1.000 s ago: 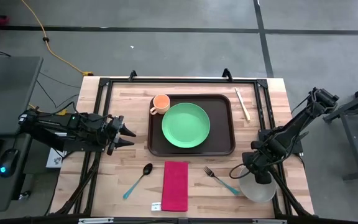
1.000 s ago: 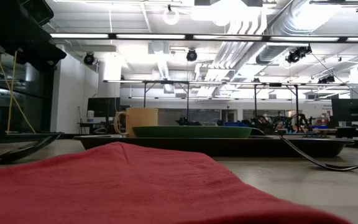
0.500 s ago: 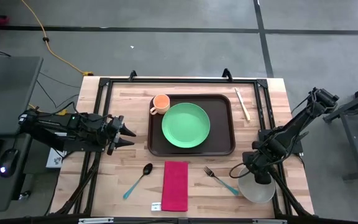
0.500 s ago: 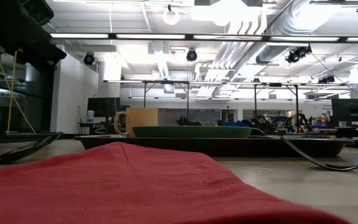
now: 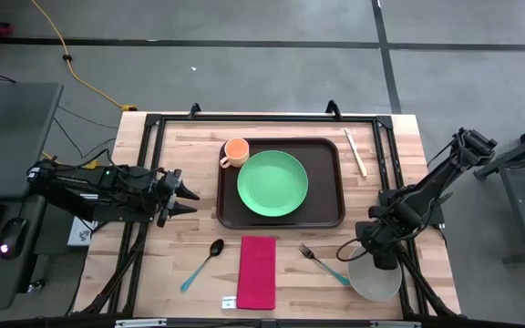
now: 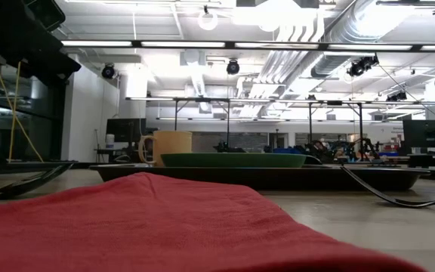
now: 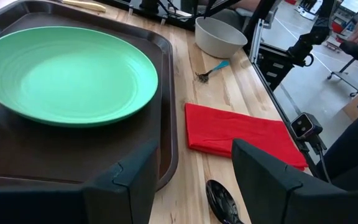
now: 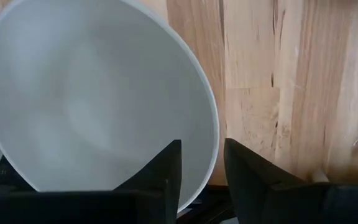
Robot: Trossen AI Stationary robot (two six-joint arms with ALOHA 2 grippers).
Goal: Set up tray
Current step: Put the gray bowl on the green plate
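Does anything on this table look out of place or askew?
Mostly tidy: green plate and orange cup sit on the tray. The white bowl is the oddity, at the table's near right edge, its rim between the right gripper fingers. The spoon and fork lie slanted.

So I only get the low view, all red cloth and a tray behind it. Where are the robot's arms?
Observer: The right tool is down at the table's front right corner, its part-open fingers around the rim of a white bowl.
Visitor: And the other one?
Observer: The left tool hangs open to the left of the tray, holding nothing.
Visitor: Anything else I'm missing?
Observer: A pair of wooden chopsticks lies on the table just right of the tray, near its back corner.
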